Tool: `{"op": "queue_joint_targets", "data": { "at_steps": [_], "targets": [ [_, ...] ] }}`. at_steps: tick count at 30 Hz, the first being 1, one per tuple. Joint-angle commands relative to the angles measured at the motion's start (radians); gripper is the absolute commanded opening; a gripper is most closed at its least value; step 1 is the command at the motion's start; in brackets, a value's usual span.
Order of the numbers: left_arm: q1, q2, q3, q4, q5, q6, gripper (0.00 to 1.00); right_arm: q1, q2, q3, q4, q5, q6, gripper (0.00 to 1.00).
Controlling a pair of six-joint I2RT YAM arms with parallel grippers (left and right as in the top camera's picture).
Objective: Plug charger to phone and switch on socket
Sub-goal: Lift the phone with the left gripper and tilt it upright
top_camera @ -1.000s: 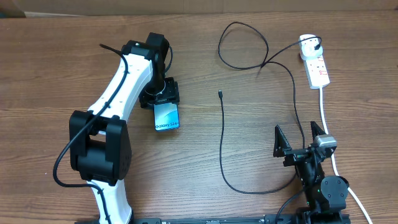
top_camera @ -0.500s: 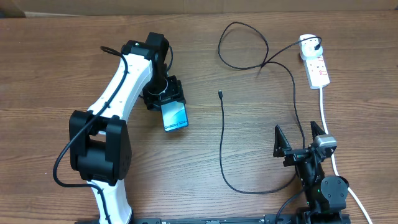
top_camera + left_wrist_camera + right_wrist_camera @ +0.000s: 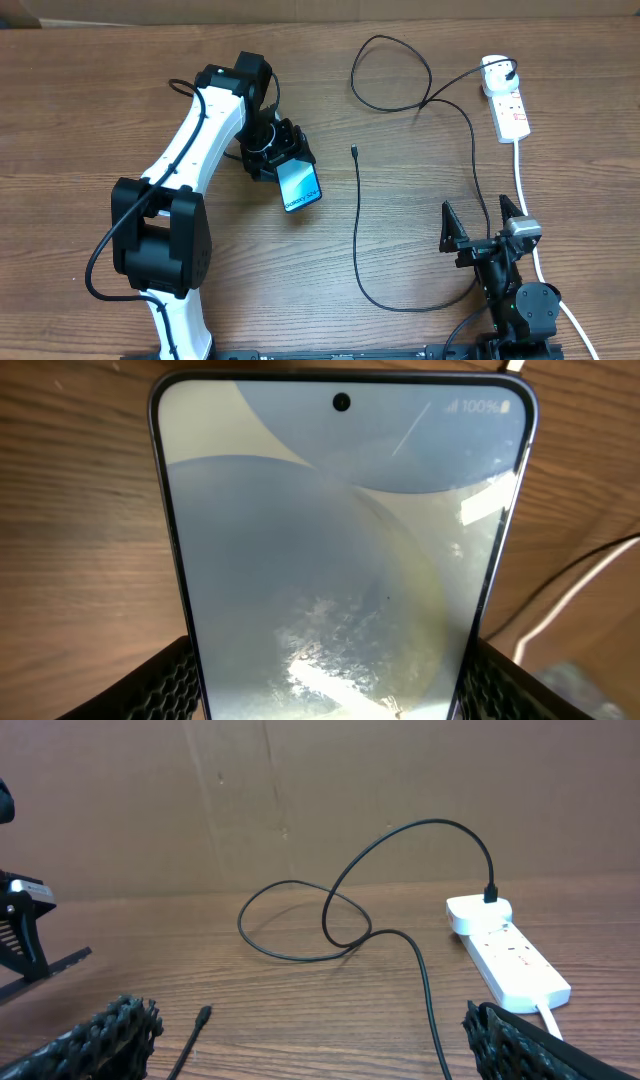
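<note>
- Overhead: the left tool is clamped on one short end of the phone, which angles out away from the charger. Whether the phone's far end touches the tabletop I cannot tell. With so little of the phone gripped, a quick swing could twist it loose. The connector tip lies free, near the phone but apart from it. The right tool stands spread wide and empty, well away from the tip.
- Left wrist: the fingers flank the phone at its lower end, camera hole at the far end. The port is probably inside the grip, so the connector may be blocked.
- Right wrist: the connector tip is small and flat on the wood, and a pinch could skid off it. Dragging the cable might tug the plug out of the socket.
</note>
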Motion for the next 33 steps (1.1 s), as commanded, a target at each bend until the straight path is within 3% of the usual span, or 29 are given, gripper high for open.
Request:
{"op": "queue_joint_targets", "data": {
  "at_steps": [1, 18, 33],
  "targets": [
    [0.004, 0.001, 0.032, 0.001, 0.099, -0.118, 0.04, 0.006, -0.010, -0.011, 0.004, 0.010, -0.001, 1.00],
    [0.015, 0.001, 0.032, -0.013, 0.533, -0.436, 0.04, 0.006, -0.010, -0.011, 0.004, 0.010, -0.001, 1.00],
    [0.016, 0.001, 0.032, -0.011, 0.859, -0.531, 0.04, 0.006, -0.010, -0.011, 0.004, 0.010, -0.001, 1.00]
  ]
}}
